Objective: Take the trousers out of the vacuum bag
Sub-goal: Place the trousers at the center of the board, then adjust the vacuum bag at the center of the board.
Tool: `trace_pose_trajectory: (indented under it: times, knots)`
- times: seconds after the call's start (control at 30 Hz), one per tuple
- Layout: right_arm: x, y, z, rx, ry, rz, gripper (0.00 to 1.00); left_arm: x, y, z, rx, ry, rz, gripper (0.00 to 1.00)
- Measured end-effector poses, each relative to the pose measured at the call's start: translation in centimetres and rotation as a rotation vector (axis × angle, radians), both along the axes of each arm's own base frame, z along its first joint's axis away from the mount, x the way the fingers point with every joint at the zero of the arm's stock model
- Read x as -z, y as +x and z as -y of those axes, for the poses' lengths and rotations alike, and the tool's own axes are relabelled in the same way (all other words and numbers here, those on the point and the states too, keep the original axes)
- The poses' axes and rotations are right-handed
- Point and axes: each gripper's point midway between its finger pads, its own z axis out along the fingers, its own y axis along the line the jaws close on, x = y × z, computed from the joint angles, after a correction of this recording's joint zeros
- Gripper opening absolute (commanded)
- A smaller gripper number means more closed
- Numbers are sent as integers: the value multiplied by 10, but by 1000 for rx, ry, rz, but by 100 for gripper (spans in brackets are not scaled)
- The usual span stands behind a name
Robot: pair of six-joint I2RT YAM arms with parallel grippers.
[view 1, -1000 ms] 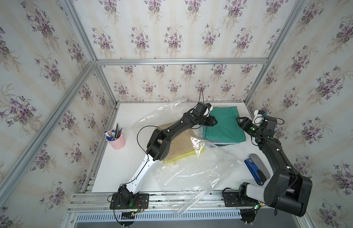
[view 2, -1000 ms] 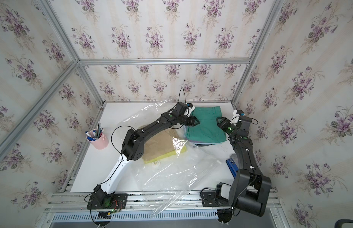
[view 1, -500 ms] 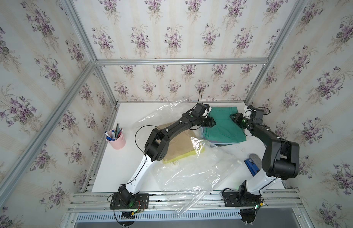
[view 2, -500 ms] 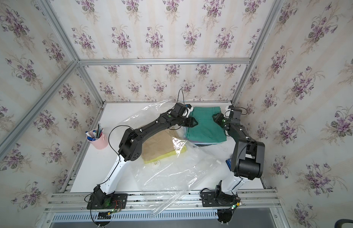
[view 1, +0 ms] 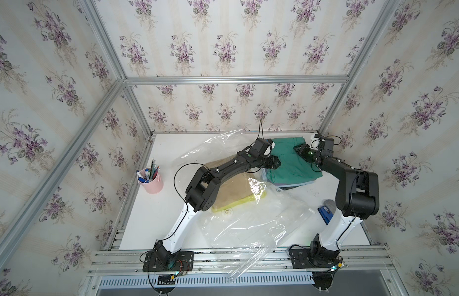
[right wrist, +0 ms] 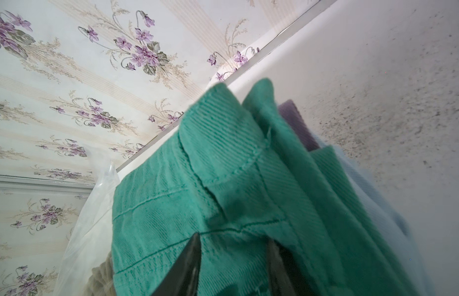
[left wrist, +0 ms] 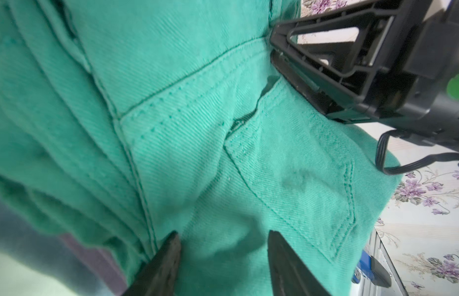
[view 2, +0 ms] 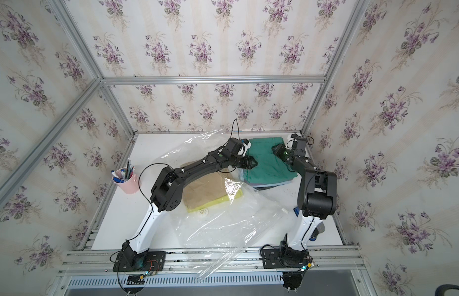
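**Trousers are lying partly outside the vacuum bag**

You are looking at a stack at the far right of the white table: the teal trousers are lying on top, and the purple trousers and the light blue trousers are showing their edges under them. This stack is sitting outside the bag, right next to its plastic. The khaki trousers and the yellow trousers are lying near the middle, under the clear plastic film, and your left arm is crossing above them. Your left gripper is resting its tips on the teal cloth beside the back pocket; its fingers are standing apart and are pinching nothing. Your right gripper is meeting the same pair from the opposite side, at the waistband, and its fingers are squeezing a fold of the teal cloth between them. A pink cup with pens is standing near the left edge of the table, well apart from the clothes.
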Motion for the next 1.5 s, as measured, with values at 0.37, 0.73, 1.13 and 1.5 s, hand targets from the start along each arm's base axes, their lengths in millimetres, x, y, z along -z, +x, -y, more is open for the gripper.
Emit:
trace_pose_trajectory:
  times: [0.37,0.73,1.13,1.5]
  knots:
    - [-93,-53,-11,-20,-34,157,58,-93,-12,-30,14,24,102,100]
    - [-126,-136,-51,-165,35,216,71,-95,-101,-91,111,191,117,100]
    - [-76,-186,-140,-406,30,59,77,-7,-131,-173,-69,430,-80,100]
    - [-50,-202,-165,-435,-24,25,77,76,-100,-232,-302,472,-259,97]
